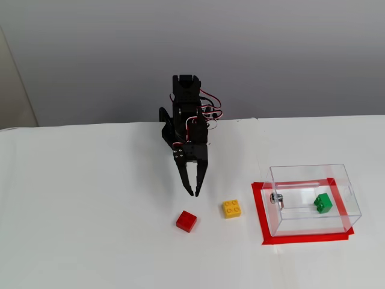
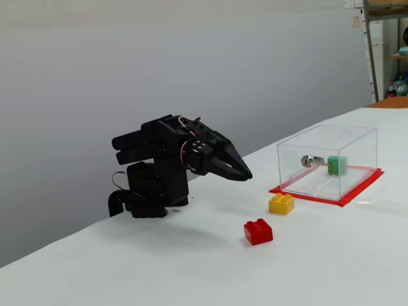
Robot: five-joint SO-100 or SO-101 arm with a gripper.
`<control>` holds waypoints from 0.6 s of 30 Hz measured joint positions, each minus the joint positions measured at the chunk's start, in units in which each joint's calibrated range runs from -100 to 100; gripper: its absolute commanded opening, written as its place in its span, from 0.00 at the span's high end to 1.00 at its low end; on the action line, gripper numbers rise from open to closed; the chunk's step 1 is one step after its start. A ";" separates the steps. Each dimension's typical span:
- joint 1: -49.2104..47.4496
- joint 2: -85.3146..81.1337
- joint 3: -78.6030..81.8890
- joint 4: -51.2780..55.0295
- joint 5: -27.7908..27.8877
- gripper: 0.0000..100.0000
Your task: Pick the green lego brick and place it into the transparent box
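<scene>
The green lego brick (image 1: pixel 323 203) (image 2: pixel 337 165) lies inside the transparent box (image 1: pixel 344 188) (image 2: pixel 357 135), near its right end in a fixed view. The box stands on a red taped rectangle at the right. My black gripper (image 1: pixel 194 193) (image 2: pixel 247 174) hangs shut and empty above the table, well left of the box. Its tips point down and forward, just behind a red brick (image 1: pixel 186 221) (image 2: pixel 258 231).
A yellow brick (image 1: pixel 232 208) (image 2: pixel 282 203) lies between the red brick and the box. The red tape border (image 1: pixel 258 211) (image 2: pixel 366 188) frames the box. A small metal fitting (image 1: pixel 275 198) (image 2: pixel 308 160) sits on the box's left wall. The arm base (image 2: pixel 150 191) stands at the table's back edge.
</scene>
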 measured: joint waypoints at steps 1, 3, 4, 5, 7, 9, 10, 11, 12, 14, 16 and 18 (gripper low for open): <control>0.00 0.00 0.00 1.46 0.05 0.98; 0.00 0.00 0.00 4.20 0.20 0.98; 0.00 0.00 0.00 5.40 0.20 0.98; 0.00 0.00 0.00 6.77 0.20 0.98; 0.00 0.00 0.00 9.60 1.17 0.98; 0.00 0.00 0.00 12.00 2.25 0.98; -0.11 0.00 0.00 12.68 2.64 0.98; -0.11 0.00 0.00 13.11 2.83 0.98; -0.11 0.00 0.00 13.37 2.88 0.98; -0.11 0.00 0.00 13.88 3.08 0.98; -0.11 0.00 -0.09 15.08 3.18 0.98; -0.11 0.00 -0.88 17.74 3.18 0.98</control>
